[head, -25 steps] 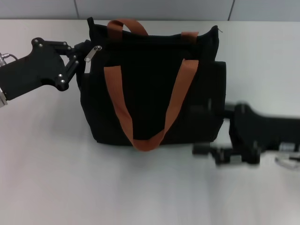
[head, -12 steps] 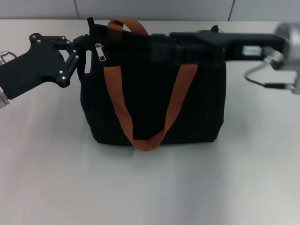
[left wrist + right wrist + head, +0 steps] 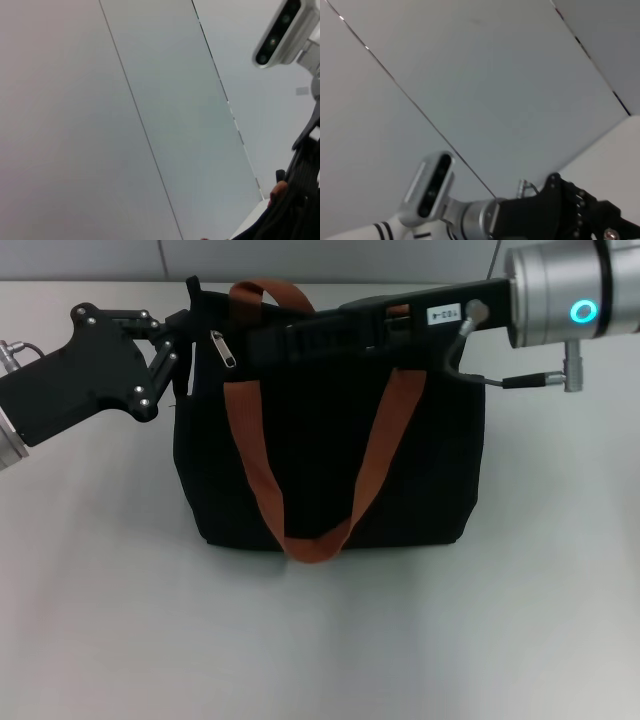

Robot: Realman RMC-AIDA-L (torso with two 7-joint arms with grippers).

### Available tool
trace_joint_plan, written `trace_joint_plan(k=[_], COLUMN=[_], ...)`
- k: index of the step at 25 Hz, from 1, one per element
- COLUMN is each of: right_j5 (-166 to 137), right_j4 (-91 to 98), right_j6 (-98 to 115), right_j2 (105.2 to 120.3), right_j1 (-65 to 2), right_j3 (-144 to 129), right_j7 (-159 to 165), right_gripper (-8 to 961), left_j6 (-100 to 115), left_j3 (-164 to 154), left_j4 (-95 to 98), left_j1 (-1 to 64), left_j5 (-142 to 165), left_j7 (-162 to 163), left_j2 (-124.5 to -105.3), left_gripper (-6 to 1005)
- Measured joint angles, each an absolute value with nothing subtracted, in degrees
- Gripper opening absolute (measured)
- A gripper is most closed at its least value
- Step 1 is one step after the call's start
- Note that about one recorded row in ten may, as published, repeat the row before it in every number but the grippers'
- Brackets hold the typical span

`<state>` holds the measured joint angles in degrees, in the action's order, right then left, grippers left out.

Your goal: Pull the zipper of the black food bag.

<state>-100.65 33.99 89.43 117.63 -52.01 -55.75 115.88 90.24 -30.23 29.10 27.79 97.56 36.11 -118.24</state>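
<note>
Right hand [image 3: 262,343], newly swung across the black food bag [image 3: 330,470], nears the zipper [image 3: 222,348], grip indiscernible; left hand [image 3: 180,340] pinches the bag's corner, ready for pulling

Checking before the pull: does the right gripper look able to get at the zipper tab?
Probably yes: the right gripper is beside the zipper, nothing between them; the left gripper holds the black food bag's corner.
</note>
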Motion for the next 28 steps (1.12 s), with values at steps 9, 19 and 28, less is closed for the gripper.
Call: trace_joint_plan(k=[9,19,28], right_j5=[-106.0,-109.1,-109.3], right_j4=[34.6,35.3,35.3], right_j6=[86.3,83.6,82.8], right_j2=[117.59,117.85,118.1], right_j1=[-54.9,-56.6,-57.5], right_j3=[-55.8,-56.1,-57.2], right_j7=[121.7,124.8,127.5], right_gripper=[647,282,283], left_j6=[91.5,92.4,92.3], left_j3=[-30.1,-30.4,-30.5], left_j4=[28.6,28.5,28.8], left_j1=[27.9,28.0,28.6], left_j5=[97.4,96.9,96.9], left_j7=[36.3,37.4,38.4], left_j2=[-118.31,-118.37,-118.23], left_gripper=[29,30,31])
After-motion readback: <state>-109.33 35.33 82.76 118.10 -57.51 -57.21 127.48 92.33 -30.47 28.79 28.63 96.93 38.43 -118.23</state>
